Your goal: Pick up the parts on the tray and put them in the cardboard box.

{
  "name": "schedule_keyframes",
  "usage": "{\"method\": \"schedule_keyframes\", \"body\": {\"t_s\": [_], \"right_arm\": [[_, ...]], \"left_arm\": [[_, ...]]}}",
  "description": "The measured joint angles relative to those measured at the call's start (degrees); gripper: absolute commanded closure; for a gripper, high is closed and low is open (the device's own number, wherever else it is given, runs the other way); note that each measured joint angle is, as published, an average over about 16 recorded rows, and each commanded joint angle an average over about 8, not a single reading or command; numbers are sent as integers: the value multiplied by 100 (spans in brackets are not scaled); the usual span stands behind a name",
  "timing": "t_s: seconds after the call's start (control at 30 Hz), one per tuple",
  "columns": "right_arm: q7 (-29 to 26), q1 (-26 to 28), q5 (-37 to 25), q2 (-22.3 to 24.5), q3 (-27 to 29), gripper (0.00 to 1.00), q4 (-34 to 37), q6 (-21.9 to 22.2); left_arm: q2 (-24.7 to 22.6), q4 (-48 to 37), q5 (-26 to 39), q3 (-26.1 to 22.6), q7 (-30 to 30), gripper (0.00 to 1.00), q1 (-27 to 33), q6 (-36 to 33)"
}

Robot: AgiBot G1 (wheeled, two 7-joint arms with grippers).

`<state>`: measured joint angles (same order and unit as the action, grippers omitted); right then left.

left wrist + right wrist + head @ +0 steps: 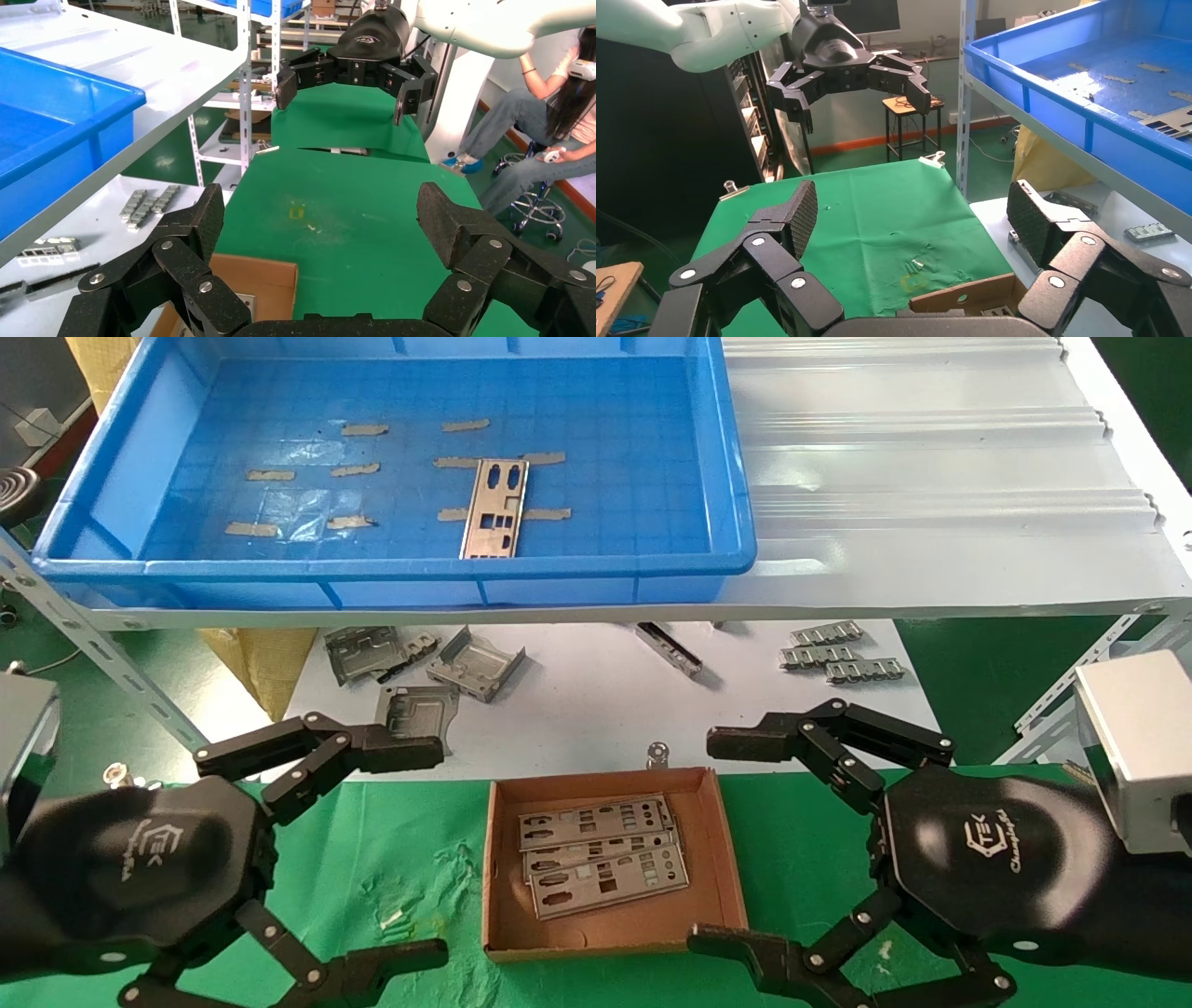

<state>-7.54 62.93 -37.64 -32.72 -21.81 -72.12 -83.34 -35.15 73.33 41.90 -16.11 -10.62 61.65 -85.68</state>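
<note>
Tray [121, 477], blue, on the upper shelf: one part [494, 508] left, flat near the floor's middle, toward the front rim; cardboard box [717, 859] on the green bench below, at its rear edge, holding about three stacked plates [596, 859]; left gripper [410, 850] and right gripper [722, 840] flank the box, jaws of both spread wide, empty; step in hand: between deliveries; next move, by judgement: one arm reaches up over the tray's front rim and nips the thin plate by an edge.
</note>
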Motion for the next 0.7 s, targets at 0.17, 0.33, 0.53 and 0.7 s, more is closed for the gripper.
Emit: {"method": "schedule_keyframes", "body": {"t_s": [0.17, 0.33, 0.53, 0.7], "right_arm": [[0, 0, 0, 0, 0, 0, 0, 0], [0, 0, 0, 0, 0, 0, 0, 0], [0, 0, 0, 0, 0, 0, 0, 0], [0, 0, 0, 0, 0, 0, 0, 0]], "left_arm": [[0, 0, 0, 0, 0, 0, 0, 0], [0, 0, 0, 0, 0, 0, 0, 0], [0, 0, 0, 0, 0, 0, 0, 0], [0, 0, 0, 0, 0, 0, 0, 0]]}}
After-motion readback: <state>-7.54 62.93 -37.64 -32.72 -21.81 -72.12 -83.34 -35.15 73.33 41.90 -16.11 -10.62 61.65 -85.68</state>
